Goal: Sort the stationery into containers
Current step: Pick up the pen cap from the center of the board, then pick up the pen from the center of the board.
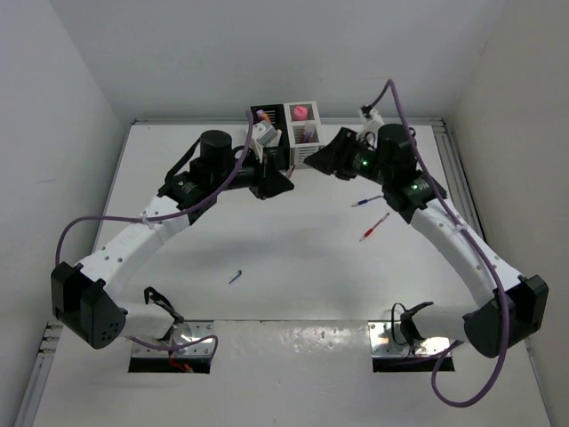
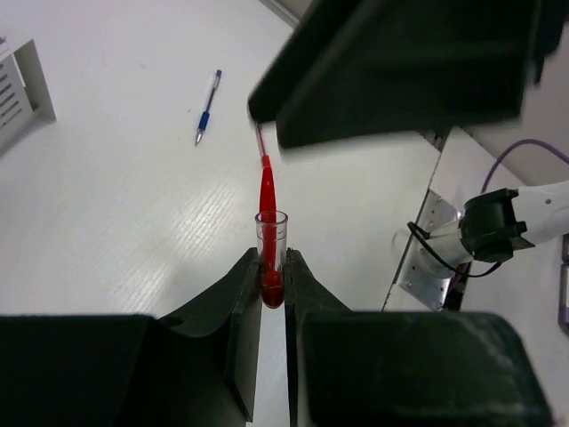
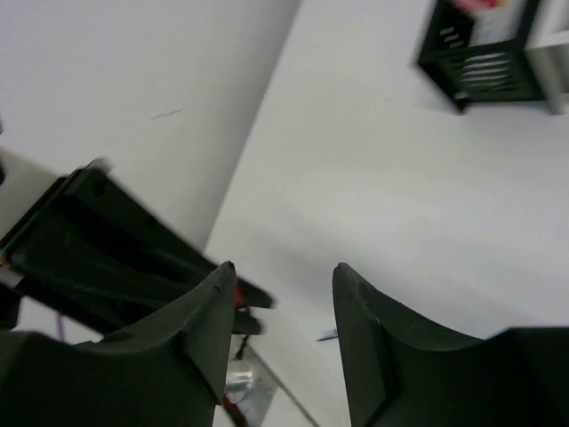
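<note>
At the far edge of the table point(image 1: 293, 267), we find the left gripper point(image 2: 274, 271) clamped on a red pen point(image 2: 267, 200) by its end; it may pivot and miss the black holder point(image 1: 266, 116). The right gripper point(image 3: 284, 285) has its fingers apart.

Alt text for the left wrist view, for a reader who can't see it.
The left gripper is shut on a red pen that points away over the white table. A blue pen lies farther off, and the corner of a white container shows at left.

Bright, even overhead light; soft shadows; right wrist view motion-blurred.
</note>
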### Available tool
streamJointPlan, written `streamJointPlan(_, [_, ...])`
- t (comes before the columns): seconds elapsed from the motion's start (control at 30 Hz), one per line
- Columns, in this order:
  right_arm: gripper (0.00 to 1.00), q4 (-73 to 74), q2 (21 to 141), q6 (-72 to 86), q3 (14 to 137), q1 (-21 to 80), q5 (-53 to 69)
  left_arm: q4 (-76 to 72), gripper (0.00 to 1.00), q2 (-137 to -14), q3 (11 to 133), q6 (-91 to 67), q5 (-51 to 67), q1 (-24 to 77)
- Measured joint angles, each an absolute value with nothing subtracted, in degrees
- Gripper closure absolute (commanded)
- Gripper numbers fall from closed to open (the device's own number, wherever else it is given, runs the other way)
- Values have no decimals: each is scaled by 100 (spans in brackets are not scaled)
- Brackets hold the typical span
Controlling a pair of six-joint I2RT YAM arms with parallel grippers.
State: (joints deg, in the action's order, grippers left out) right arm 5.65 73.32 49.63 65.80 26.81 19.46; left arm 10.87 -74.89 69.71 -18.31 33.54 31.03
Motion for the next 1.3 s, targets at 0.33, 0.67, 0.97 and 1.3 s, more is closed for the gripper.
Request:
streamJointPlan(0.33, [68,2416,6855,3522,6361,851,1297,1732,100,-7229,6807,-958,2910,2923])
streamJointPlan(0.67, [68,4587,9236,3734,6482,532,99,1852,100,-7185,6534,-729,2646,2886])
streamJointPlan(0.97, [61,4910,10267,4027,7116,432,-451,1916,100,-7181,6473,-670,2571,2735])
streamJointPlan(1.3, [61,4775,11172,4128,7599,276,-484,1977,100,-7345,6473,-646,2716,2519])
